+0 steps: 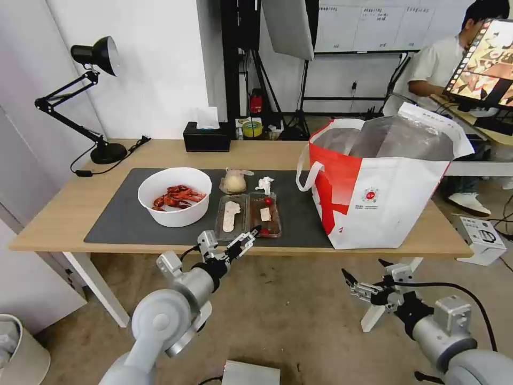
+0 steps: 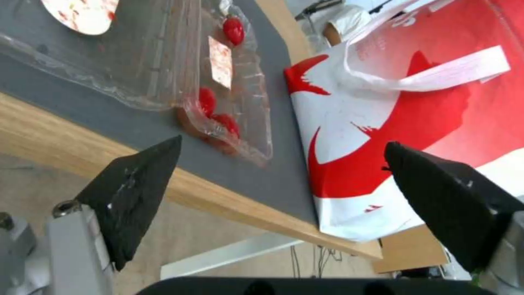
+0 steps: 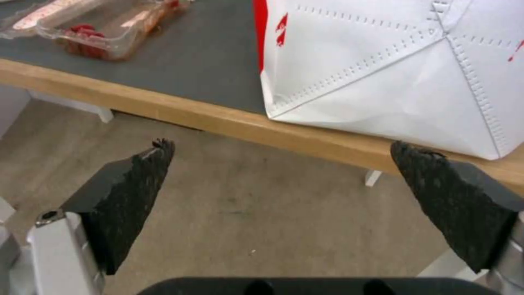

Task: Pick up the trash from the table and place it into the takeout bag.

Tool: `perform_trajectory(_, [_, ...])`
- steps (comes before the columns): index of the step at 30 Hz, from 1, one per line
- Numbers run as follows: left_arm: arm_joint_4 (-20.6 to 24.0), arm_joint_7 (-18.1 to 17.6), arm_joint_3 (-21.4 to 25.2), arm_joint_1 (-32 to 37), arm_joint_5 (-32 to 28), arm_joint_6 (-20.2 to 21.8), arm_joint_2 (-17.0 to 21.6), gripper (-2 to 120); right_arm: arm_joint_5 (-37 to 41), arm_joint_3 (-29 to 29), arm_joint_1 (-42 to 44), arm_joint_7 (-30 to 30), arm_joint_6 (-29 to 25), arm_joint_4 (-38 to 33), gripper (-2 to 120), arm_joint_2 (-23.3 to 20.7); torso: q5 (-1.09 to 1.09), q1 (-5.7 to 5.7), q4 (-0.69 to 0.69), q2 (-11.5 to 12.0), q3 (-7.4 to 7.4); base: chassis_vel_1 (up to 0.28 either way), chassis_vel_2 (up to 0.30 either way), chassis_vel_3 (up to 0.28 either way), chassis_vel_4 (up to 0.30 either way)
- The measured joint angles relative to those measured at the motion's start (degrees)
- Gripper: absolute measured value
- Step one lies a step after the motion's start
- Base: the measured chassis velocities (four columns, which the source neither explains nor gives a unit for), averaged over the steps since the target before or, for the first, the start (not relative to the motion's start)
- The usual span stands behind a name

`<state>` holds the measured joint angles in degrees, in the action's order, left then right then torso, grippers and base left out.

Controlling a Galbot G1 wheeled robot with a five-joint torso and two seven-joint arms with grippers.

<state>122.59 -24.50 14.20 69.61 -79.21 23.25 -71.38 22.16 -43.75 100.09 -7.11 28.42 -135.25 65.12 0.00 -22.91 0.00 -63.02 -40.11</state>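
On the table (image 1: 64, 214), a dark mat (image 1: 123, 219) carries the trash: a white bowl of red crayfish shells (image 1: 172, 200), a clear hinged tray with cherry tomatoes (image 1: 248, 215), a knotted clear bag (image 1: 234, 182) and a crumpled tissue (image 1: 264, 184). The takeout bag (image 1: 385, 198) stands open at the table's right end. My left gripper (image 1: 230, 243) hangs open just off the table's front edge, level with the tray (image 2: 218, 82) and beside the takeout bag (image 2: 415, 102). My right gripper (image 1: 363, 270) is open in front of the front edge, short of the takeout bag (image 3: 393, 73).
A black desk lamp (image 1: 96, 96) and a black tissue box (image 1: 207, 136) stand along the table's far side. A white box (image 1: 481, 238) lies on the floor to the right, and a bin (image 1: 21, 353) sits at the lower left. Bare floor lies between me and the table.
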Motion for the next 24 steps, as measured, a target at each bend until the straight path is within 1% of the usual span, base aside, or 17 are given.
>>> perform_trajectory(10, [-2.54, -0.53, -1.23, -2.36, -0.82, 0.03, -0.28, 100, 0.02, 0.0, -0.57, 0.0, 0.03, 0.61, 100, -0.04, 0.0, 0.0, 0.0, 0.0, 0.0, 0.0, 0.0, 0.0, 0.0])
perform_trajectory(24, [-5.0, -1.65, -1.78, -4.22, -1.52, 0.09, -0.35, 100, 0.05, 0.34, -1.03, 0.0, 0.04, 1.07, 100, 0.05, 0.0, 0.0, 0.0, 0.0, 0.0, 0.0, 0.0, 0.0, 0.0])
